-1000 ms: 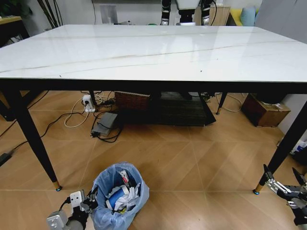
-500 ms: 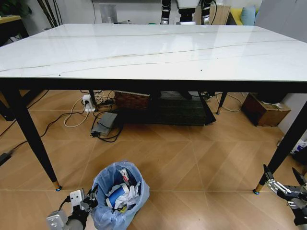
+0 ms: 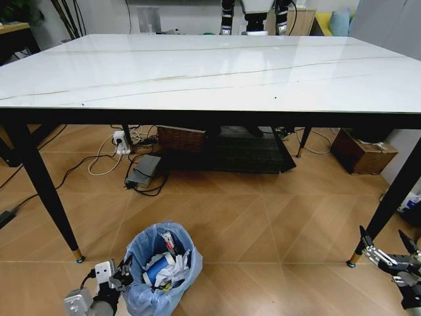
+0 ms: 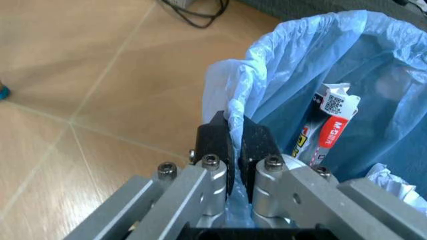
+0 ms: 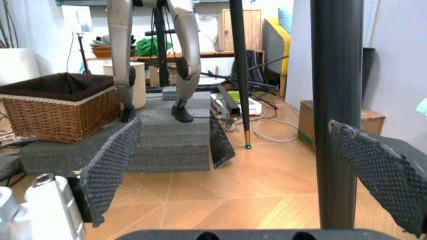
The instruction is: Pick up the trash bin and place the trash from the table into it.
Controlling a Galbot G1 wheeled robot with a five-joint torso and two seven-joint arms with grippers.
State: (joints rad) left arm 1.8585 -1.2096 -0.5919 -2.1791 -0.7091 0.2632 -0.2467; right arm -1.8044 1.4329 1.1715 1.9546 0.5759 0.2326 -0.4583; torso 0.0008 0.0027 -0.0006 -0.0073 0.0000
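Observation:
The trash bin, lined with a crinkly blue bag, is low by the floor in front of the table, whose white marble top is bare. The trash lies inside the bin: white paper wads, something blue and a red-and-white item. My left gripper is at the bin's near-left rim. In the left wrist view the gripper is shut on the bag-covered rim. My right gripper hangs open near the floor at the right, beside the table's front right leg; its mesh pads are spread wide with nothing between them.
Slim black table legs stand front left and front right. Under the table are a power strip with cables, a wicker basket, a grey foam platform and a cardboard box. Bare wooden floor lies between the bin and the right leg.
The bin and its contents have shifted very slightly in my left gripper's hold. Both arms stay where they were.

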